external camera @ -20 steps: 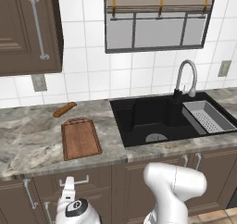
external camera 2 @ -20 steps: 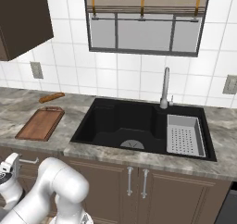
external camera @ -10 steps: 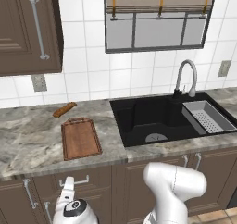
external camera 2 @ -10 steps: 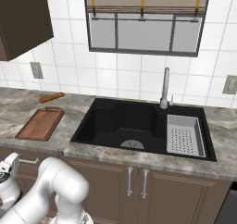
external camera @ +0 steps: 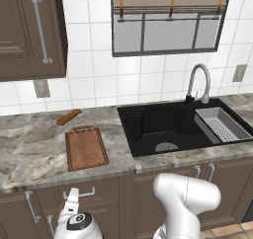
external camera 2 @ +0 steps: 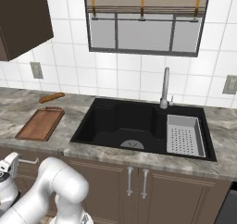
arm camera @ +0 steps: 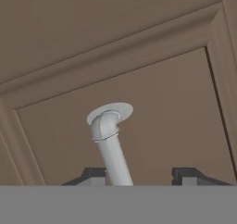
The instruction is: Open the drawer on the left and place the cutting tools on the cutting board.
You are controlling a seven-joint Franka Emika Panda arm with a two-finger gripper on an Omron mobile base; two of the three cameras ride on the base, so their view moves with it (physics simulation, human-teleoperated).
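Left finger tip (arm camera: 95, 174): it sat just beside the bar handle (arm camera: 111, 146), touching it or nearly so; the hand view could not settle which.
Bar handle: a short silver bar that ran from its round mount on the panel straight down toward the gripper (arm camera: 139, 176) and passed between the two tips, off-centre toward the left one.
Right finger tip: it stood apart from the bar, with a strip of brown panel showing between them.
Gripper state: the jaws were part spread and straddled the bar, not yet pressed onto it from both sides.
Key relation: the bar's long axis lay across the line on which the jaws close, so they could take it square. In the left base view the same bar lay level along the drawer front.
Drawer (arm camera: 176, 102): its front was directly ahead of the gripper and close, flush with the cabinet face, so it was judged closed.
Pull direction (judgement): straight back along the gripper's own axis, away from the panel.
Risk (judgement): with the bar off-centre, one tip might meet it first and nudge the hand sideways.
Cutting tools: they were taken to be inside the closed drawer, beyond the panel ahead of the gripper.
Cutting board (external camera: 86, 148): it lay on the counter above the gripper and slightly to its right, long axis running back toward the wall.
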